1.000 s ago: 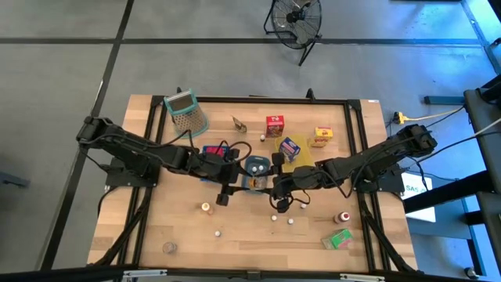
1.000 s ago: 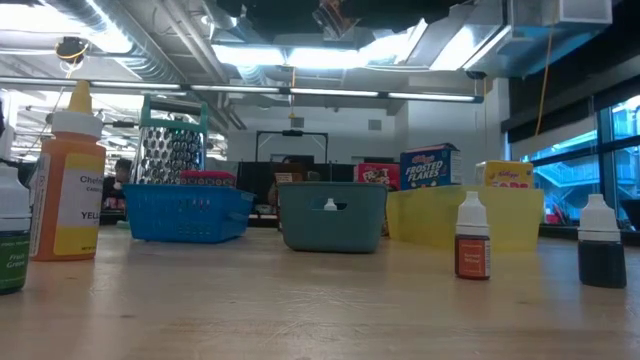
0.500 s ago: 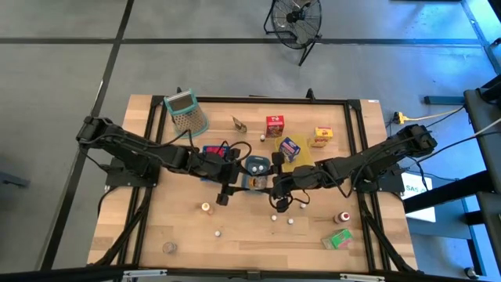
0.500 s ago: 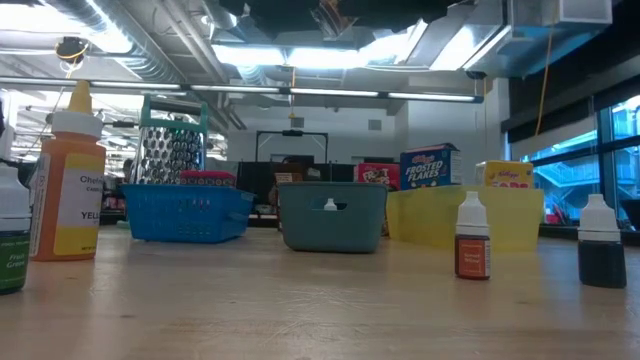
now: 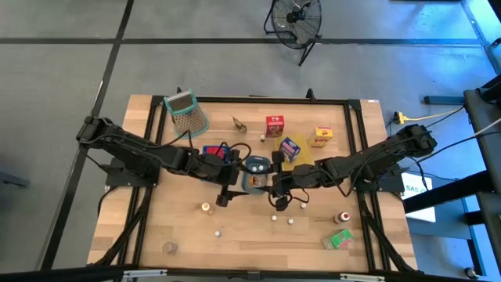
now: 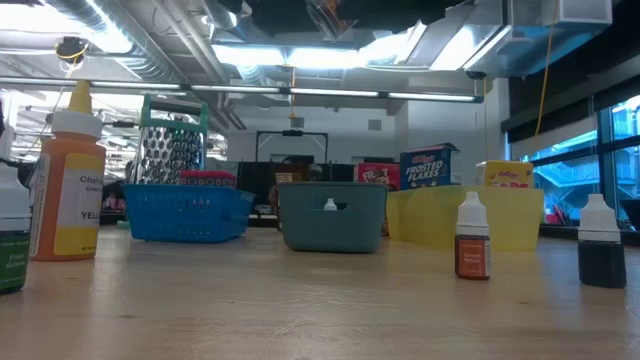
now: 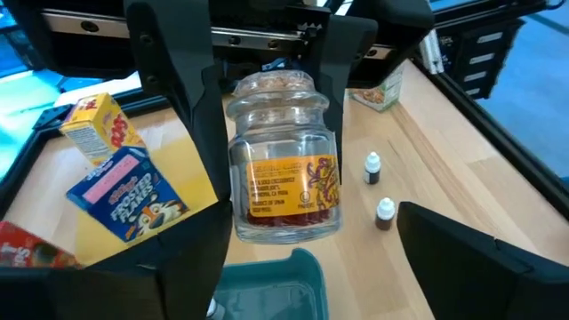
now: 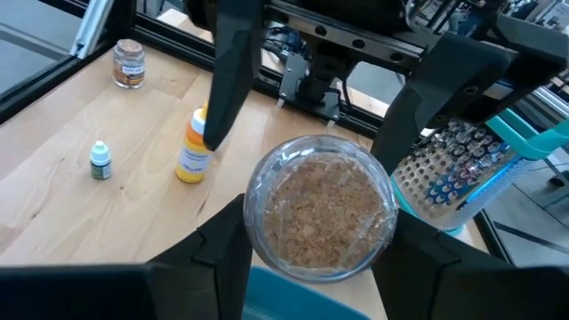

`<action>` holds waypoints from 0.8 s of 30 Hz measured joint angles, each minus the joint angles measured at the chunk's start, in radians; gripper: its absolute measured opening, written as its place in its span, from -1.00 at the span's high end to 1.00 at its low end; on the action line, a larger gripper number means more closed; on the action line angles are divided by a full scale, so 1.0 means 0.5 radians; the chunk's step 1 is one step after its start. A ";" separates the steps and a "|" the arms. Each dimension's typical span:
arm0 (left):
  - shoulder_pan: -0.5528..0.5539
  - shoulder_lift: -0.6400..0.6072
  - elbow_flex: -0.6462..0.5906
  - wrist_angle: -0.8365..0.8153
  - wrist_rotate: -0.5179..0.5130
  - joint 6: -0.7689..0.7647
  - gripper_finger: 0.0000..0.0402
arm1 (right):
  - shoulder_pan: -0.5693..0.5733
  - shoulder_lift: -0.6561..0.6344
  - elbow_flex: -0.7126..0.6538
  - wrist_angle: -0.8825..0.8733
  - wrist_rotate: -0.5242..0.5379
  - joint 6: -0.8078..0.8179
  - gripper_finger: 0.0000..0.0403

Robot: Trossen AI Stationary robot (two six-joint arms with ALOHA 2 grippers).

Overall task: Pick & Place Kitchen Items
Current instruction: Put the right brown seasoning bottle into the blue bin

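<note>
While the two arms meet over the middle of the table, a hand-over is noted at its point of release.

- Changed: the left gripper [image 7: 302, 244] has been opened within the last second. Its own fingers [image 7: 182, 258] are now seen spread wide to either side of the glass spice jar [image 7: 284, 169], with a clear gap on at least one side. In the high view, hardly any shift of either arm can be made out over that second.
- Right gripper [image 8: 320, 244]: pinched on the glass spice jar, one finger pressed to each side of the body below the lid. In the left wrist view those same fingers are seen flanking the jar from the far side.
- Jar position: tipped well over towards its side, lifted off the table, directly above the grey-blue tray [image 6: 332, 215], whose rim shows just beneath it in the left wrist view.
- Nearby, untouched: Frosted Flakes carton on the yellow tray [image 6: 500, 225] and yellow carton beside it; two small dropper bottles [image 7: 372, 167] on the bare wood.

Judgement: the jar's weight is now taken to be carried by the right gripper alone, so the transfer is counted as made. Placement is not yet done. A lowering into the tray, or a carry elsewhere, is judged likely next. The left fingers should be drawn clear first, lest the jar be knocked.
</note>
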 joint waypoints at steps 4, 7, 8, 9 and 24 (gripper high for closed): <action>0.000 0.000 0.000 0.009 0.001 0.000 -0.59 | 0.000 0.000 0.000 0.000 0.003 0.000 0.09; 0.000 0.000 0.000 0.009 0.012 0.000 -0.58 | 0.000 0.000 0.000 0.000 -0.003 0.000 0.09; 0.000 0.000 0.000 0.010 0.002 0.000 -0.57 | 0.000 0.000 0.000 0.000 -0.003 0.000 0.09; 0.001 0.000 0.000 0.012 -0.009 0.000 -0.57 | 0.000 0.000 0.000 0.000 -0.003 0.000 0.09; 0.019 0.035 0.010 0.215 -0.169 0.002 -0.57 | 0.000 0.005 -0.006 -0.009 -0.036 -0.001 0.09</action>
